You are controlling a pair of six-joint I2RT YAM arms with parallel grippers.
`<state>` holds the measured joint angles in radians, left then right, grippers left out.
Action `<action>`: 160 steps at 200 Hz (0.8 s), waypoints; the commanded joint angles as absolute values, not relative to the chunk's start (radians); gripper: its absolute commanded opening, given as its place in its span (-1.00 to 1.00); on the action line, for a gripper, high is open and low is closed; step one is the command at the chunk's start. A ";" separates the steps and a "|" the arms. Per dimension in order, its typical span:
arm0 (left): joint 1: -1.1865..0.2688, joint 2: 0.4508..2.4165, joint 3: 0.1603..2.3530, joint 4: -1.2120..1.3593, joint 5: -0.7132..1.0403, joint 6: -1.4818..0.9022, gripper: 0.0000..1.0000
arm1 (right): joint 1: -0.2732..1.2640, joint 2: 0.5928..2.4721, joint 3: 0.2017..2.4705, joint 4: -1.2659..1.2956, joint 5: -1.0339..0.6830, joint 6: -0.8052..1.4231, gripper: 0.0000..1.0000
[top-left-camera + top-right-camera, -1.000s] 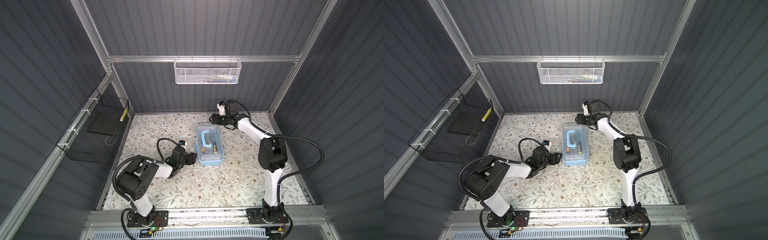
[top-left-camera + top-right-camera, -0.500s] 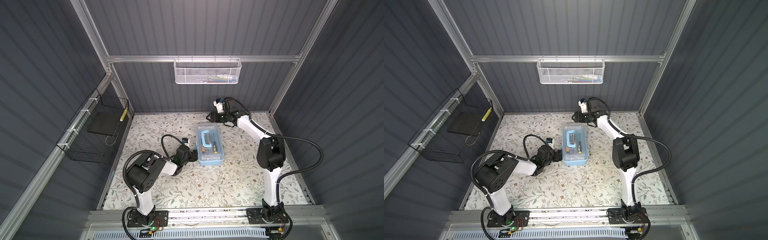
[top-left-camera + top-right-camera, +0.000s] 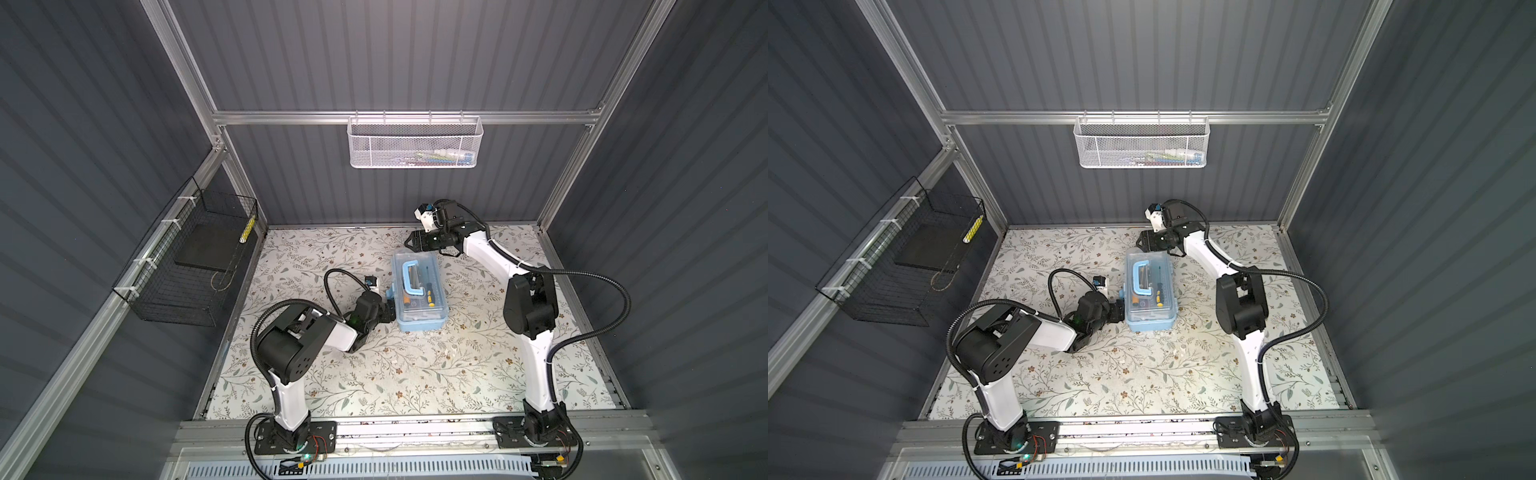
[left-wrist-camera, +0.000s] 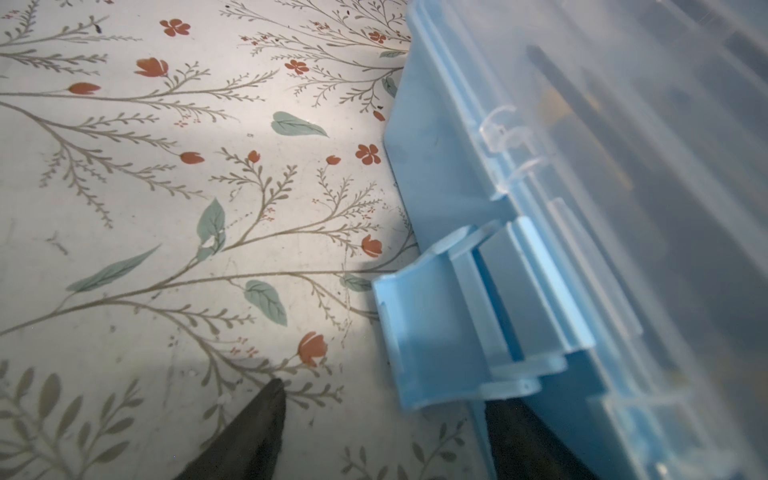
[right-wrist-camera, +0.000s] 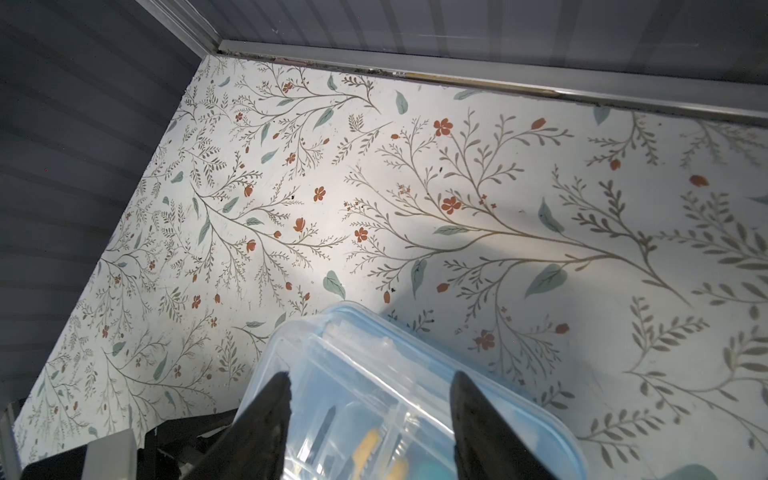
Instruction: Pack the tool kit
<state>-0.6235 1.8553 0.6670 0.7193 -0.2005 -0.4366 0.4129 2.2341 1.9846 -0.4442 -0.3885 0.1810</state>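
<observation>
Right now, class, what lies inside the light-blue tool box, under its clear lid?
A yellow-black screwdriver and dark tools show through the lid. The blue handle covers part of them; pale pieces near the front are too blurred to name.

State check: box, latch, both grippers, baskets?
Box: lid down, tools inside.
Latch: swung out, looks undone.
Left gripper: jaws open, at the latch.
Right gripper: jaws open, over box's far end.
White basket: holds items.
Black basket: holds yellow-black item.
</observation>
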 commanded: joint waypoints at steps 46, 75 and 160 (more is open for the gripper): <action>-0.625 1.881 0.664 0.581 -0.291 -0.422 0.56 | 0.446 2.229 1.933 -0.488 -0.407 0.175 0.21; -0.624 1.872 0.671 0.573 -0.307 -0.413 0.56 | 0.447 2.216 1.897 -0.477 -0.412 0.175 0.21; -0.580 1.845 0.695 0.556 -0.294 -0.394 0.56 | 0.450 2.189 1.807 -0.440 -0.425 0.178 0.16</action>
